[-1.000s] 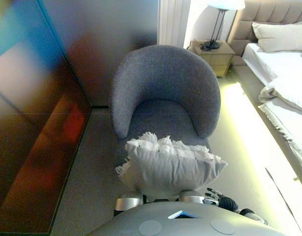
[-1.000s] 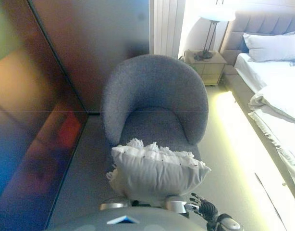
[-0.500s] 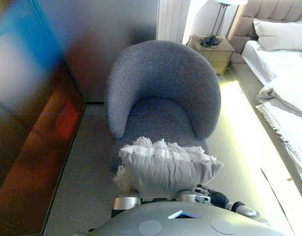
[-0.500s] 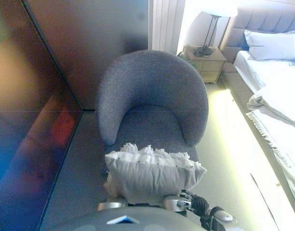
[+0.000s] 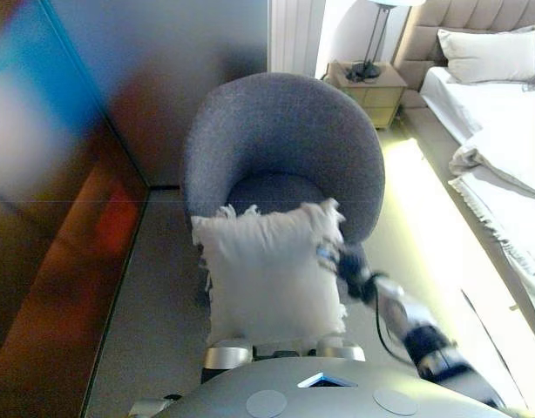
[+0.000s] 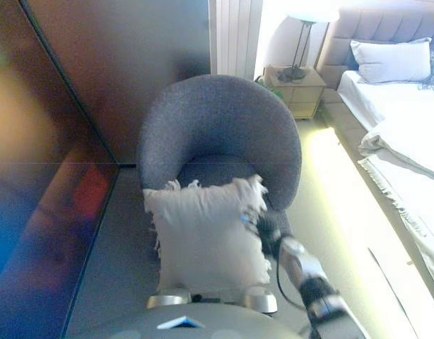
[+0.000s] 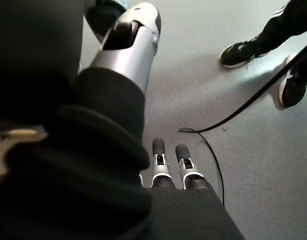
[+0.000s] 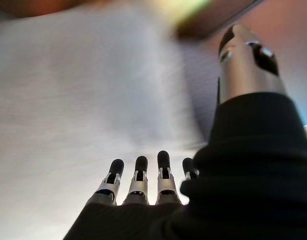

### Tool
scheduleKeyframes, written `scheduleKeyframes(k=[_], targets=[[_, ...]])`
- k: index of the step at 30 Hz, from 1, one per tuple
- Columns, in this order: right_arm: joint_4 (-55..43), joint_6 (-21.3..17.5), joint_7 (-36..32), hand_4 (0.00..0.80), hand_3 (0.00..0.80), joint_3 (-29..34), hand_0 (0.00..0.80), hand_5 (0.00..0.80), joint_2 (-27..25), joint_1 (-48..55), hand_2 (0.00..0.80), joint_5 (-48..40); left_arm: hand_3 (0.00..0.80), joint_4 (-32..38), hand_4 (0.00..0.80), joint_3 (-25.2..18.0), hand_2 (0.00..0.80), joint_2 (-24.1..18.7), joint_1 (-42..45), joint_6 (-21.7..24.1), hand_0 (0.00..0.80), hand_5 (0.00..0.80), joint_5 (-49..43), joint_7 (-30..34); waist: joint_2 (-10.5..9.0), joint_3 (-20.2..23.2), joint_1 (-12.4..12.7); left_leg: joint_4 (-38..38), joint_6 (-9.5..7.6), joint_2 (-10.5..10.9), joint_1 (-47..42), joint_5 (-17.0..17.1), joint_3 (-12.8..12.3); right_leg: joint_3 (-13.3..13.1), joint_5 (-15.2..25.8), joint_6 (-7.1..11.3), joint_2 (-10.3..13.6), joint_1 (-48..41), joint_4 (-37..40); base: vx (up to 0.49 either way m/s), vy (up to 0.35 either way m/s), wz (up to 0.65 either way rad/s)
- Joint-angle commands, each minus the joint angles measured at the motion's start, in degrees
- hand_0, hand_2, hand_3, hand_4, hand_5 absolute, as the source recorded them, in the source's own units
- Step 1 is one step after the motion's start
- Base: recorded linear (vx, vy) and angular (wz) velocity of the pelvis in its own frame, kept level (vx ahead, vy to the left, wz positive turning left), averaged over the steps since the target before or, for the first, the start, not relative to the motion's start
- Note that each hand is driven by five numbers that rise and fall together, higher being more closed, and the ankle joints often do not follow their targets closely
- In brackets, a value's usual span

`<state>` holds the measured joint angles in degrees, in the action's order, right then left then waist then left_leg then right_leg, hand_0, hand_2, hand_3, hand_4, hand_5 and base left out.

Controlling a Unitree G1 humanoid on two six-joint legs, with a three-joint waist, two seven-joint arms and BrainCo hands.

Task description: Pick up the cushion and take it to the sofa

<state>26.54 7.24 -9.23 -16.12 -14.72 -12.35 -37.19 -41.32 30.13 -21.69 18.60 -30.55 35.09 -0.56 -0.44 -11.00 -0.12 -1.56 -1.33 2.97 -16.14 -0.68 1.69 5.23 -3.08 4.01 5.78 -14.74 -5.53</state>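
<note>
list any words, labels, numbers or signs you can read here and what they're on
None: no readable text shows in any view.
The cushion, the grey armchair, the nightstand and the bed bear no visible print.
The person's shoes show white stripes, but no lettering.

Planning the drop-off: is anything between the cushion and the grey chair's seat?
Nothing visible. The cushion stands at the front edge of the grey chair, whose seat behind it looks bare. The right hand is at the cushion's right edge.
</note>
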Motion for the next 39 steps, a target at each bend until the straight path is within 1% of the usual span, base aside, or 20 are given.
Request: scheduleKeyframes(k=[1, 4, 8, 13, 18, 19, 21, 23, 25, 27, 29, 30, 31, 32, 33, 34, 35, 37, 38, 39], targets=[[-5.8, -4.3, 2.0, 0.0, 0.0, 0.2, 0.0, 0.0, 1.3, -5.7, 0.0, -0.2, 0.0, 13.9, 0.0, -7.1, 0.0, 13.2, -32.6, 16.8, 0.0, 0.0, 11.4, -2.8, -0.58, 1.6, -1.5, -2.0, -0.15, -0.3, 2.7, -6.0, -0.8, 0.0, 5.4, 1.95, -1.1, 8.5, 2.8, 0.0, 0.0, 0.0], [-12.0, -3.1, 1.9, 0.0, 0.0, 2.5, 0.0, 0.0, 2.1, -3.3, 0.0, 1.7, 0.0, 19.4, 0.0, -8.2, 0.0, 13.3, -29.8, 16.6, 0.0, 0.0, 8.4, -2.2, -1.02, 2.4, -1.1, -1.7, -0.33, -0.3, 1.9, -6.0, -0.6, -0.7, 5.8, 2.07, -1.5, 8.0, 2.9, -0.025, -0.025, 0.01], [-15.6, -2.9, 2.3, 0.0, 0.0, 3.8, 0.0, 0.0, 3.0, -3.8, 0.0, 2.7, 0.0, 21.4, 0.0, -7.5, 0.0, 13.4, -28.5, 18.8, 0.0, 0.0, 5.8, 0.2, -1.64, 3.5, -0.6, -1.0, -0.38, -0.2, 1.0, -6.1, -0.4, -1.0, 6.0, 2.53, -1.8, 7.2, 3.2, -0.065, -0.038, -0.04], [-19.4, -4.5, 3.7, 0.0, 0.0, 4.5, 0.0, 0.0, 3.2, -6.5, 0.0, 3.8, 0.0, 25.3, 0.0, -7.1, 0.0, 12.8, -29.2, 20.2, 0.0, 0.0, 6.1, 1.2, -1.96, 5.0, 0.0, -0.6, -0.14, -0.1, 0.2, -6.7, -0.6, -0.9, 5.5, 2.55, -2.1, 5.5, 4.4, -0.093, -0.013, -0.03], [-23.0, -6.5, 4.2, 0.0, 0.0, 5.5, 0.0, 0.0, 1.8, -7.9, 0.0, 6.9, 0.0, 28.5, 0.0, -7.2, 0.0, 12.0, -29.1, 22.3, 0.0, 0.0, 6.9, 0.7, -1.85, 6.5, 0.3, -0.1, 0.23, -0.1, -0.4, -7.2, -1.0, -0.7, 4.9, 2.35, -2.4, 3.5, 6.0, -0.088, 0.001, -0.05], [-24.5, -6.7, 4.3, 0.0, 0.0, 6.1, 0.0, 0.0, 1.1, -7.7, 0.0, 7.8, 0.0, 29.5, 0.0, -8.0, 0.0, 11.7, -28.6, 22.7, 0.0, 0.0, 7.0, 0.4, -1.79, 6.7, 0.4, 0.1, 0.28, -0.1, -0.6, -7.3, -1.1, -0.7, 4.8, 2.24, -2.5, 3.0, 6.4, -0.081, 0.014, 0.04], [-26.5, -8.2, 5.1, 0.0, 0.0, 7.3, 0.0, 0.0, -0.1, -7.2, 0.0, 10.0, 0.0, 30.7, 0.0, -9.6, 0.0, 11.2, -27.8, 25.3, 0.0, 0.0, 7.9, 0.5, -1.73, 7.1, 0.5, 0.2, 0.35, 0.0, -0.8, -7.4, -1.1, -0.8, 4.6, 2.04, -2.6, 2.2, 7.0, -0.075, 0.017, -0.01], [-28.5, -11.3, 7.1, 0.0, 0.0, 10.3, 0.0, 0.0, -1.7, -5.0, 0.0, 15.5, 0.0, 33.8, 0.0, -12.6, 0.0, 10.3, -25.6, 24.1, 0.0, 0.0, 8.9, -0.5, -1.54, 7.4, 0.7, 0.4, 0.42, -0.2, -1.2, -7.8, -1.4, -0.6, 4.3, 1.79, -2.7, 1.2, 7.7, -0.077, 0.012, -0.2], [-30.7, -12.5, 11.1, 0.0, 0.0, 14.3, 0.0, 0.0, -2.9, 0.3, 0.0, 20.5, 0.0, 37.4, 0.0, -15.7, 0.0, 9.4, -21.0, 22.5, 0.0, 0.0, 9.0, -0.6, -1.4, 7.5, 1.0, 0.7, 0.42, -0.2, -1.0, -7.6, -1.6, -0.7, 4.0, 1.51, -2.9, 1.1, 7.9, -0.118, -0.001, -0.05], [-32.3, -11.0, 12.4, 0.0, 0.0, 17.8, 0.0, 0.0, -3.3, 6.3, 0.0, 25.3, 0.0, 40.5, 0.0, -18.9, 0.0, 8.6, -15.6, 19.7, 0.0, 0.0, 7.8, 0.7, -1.09, 7.3, 0.8, 1.1, 0.4, -0.4, -0.9, -7.5, -1.8, -0.7, 3.6, 1.32, -3.0, 0.9, 8.2, -0.124, 0.015, 0.04], [-32.6, -7.6, 11.6, 0.0, 0.0, 21.1, 0.0, 0.0, -4.3, 12.8, 0.0, 30.9, 0.0, 41.6, 0.0, -22.1, 0.0, 7.2, -9.1, 16.7, 0.0, 0.0, 5.1, 4.0, -0.75, 6.8, 0.5, 1.3, 0.31, -0.4, -0.8, -7.3, -1.9, -0.6, 3.4, 1.17, -3.1, 0.6, 8.4, -0.087, 0.037, 0.02], [-32.2, -6.1, 11.7, 0.0, 0.0, 22.3, 0.0, 0.0, -4.9, 15.0, 0.0, 31.4, 0.0, 41.3, 0.0, -23.0, 0.0, 6.6, -6.7, 15.5, 0.0, 0.0, 5.9, 3.7, -0.47, 6.6, 0.2, 1.7, 0.22, -0.5, -1.3, -7.4, -1.8, -0.6, 3.1, 1.24, -3.2, 0.2, 8.5, -0.047, 0.047, -0.02], [-31.2, -4.4, 11.2, 0.0, 0.0, 23.8, 0.0, 0.0, -4.9, 18.7, 0.0, 30.6, 0.0, 40.1, 0.0, -25.0, 0.0, 6.2, -2.9, 14.3, 0.0, 0.0, 6.8, 4.8, -0.37, 6.3, 0.1, 1.9, 0.26, -0.4, -1.5, -7.2, -1.7, -0.6, 3.1, 1.24, -3.3, 0.0, 8.7, -0.038, 0.045, -0.03], [-29.7, -4.6, 9.4, 0.0, 0.0, 25.2, 0.0, 0.0, -4.8, 22.3, 0.0, 32.6, 0.0, 38.9, 0.0, -27.0, 0.0, 5.9, 0.6, 13.9, 0.0, 0.0, 6.0, 6.8, -0.38, 6.0, -0.1, 2.0, 0.26, -0.3, -1.6, -7.2, -1.8, -0.3, 2.9, 1.25, -3.2, -0.4, 8.8, -0.049, 0.038, 0.01], [-28.6, -3.1, 7.2, 0.0, 0.0, 25.8, 0.0, 0.0, -5.0, 24.3, 0.0, 35.8, 0.0, 38.1, 0.0, -27.9, 0.0, 5.7, 2.5, 13.8, 0.0, 0.0, 4.8, 7.3, -0.43, 6.0, -0.2, 2.1, 0.2, -0.2, -1.7, -7.3, -2.0, -0.1, 2.8, 1.3, -3.2, -0.5, 9.0, -0.049, 0.037, 0.02], [-26.9, -1.4, 4.4, 0.0, 0.0, 25.8, 0.0, 0.0, -6.7, 27.5, 0.0, 37.0, 0.0, 37.1, 0.0, -29.0, 0.0, 5.1, 5.4, 13.0, 0.0, 0.0, 4.1, 7.8, -0.44, 5.6, -0.2, 2.2, 0.17, -0.2, -1.6, -7.1, -2.1, 0.1, 3.0, 1.39, -3.1, -0.7, 9.2, -0.04, 0.03, 0.03], [-26.7, 1.0, 2.7, 0.0, 0.0, 25.6, 0.0, 0.0, -7.3, 29.3, 0.0, 35.9, 0.0, 36.3, 0.0, -29.4, 0.0, 5.0, 6.8, 11.7, 0.0, 0.0, 4.7, 7.1, -0.44, 5.4, -0.3, 2.3, 0.2, -0.2, -1.6, -6.9, -2.1, 0.3, 3.1, 1.49, -3.0, -0.9, 9.4, -0.051, 0.021, 0.03], [-25.0, 1.0, -1.0, 0.0, 0.0, 26.3, 0.0, 0.0, -5.9, 37.0, 0.0, 35.4, 0.0, 32.2, 0.0, -31.6, 0.0, 4.6, 12.9, 12.9, 0.0, 0.0, -1.5, 11.1, -0.74, 4.8, -0.3, 2.5, 0.32, -0.1, -1.7, -6.5, -2.0, 0.9, 3.2, 1.7, -2.9, -1.2, 9.6, -0.035, 0.003, -0.01], [-24.2, 1.5, -2.4, 0.0, 0.0, 26.0, 0.0, 0.0, -5.3, 38.4, 0.0, 35.2, 0.0, 30.6, 0.0, -31.7, 0.0, 4.5, 13.9, 12.3, 0.0, 0.0, -2.2, 12.1, -0.83, 4.7, -0.3, 2.7, 0.34, 0.0, -1.7, -6.4, -2.0, 1.1, 3.3, 1.78, -2.8, -1.3, 9.6, -0.029, 0.006, -0.03], [-23.6, 3.4, -3.2, 0.0, 0.0, 25.3, 0.0, 0.0, -4.5, 39.8, 0.0, 34.2, 0.0, 29.1, 0.0, -31.6, 0.0, 4.6, 14.6, 11.3, 0.0, 0.0, -3.7, 13.3, -0.88, 4.6, -0.4, 2.7, 0.38, 0.1, -1.6, -6.3, -1.9, 1.4, 3.4, 1.89, -2.7, -1.3, 9.7, -0.055, 0.021, -0.03]])
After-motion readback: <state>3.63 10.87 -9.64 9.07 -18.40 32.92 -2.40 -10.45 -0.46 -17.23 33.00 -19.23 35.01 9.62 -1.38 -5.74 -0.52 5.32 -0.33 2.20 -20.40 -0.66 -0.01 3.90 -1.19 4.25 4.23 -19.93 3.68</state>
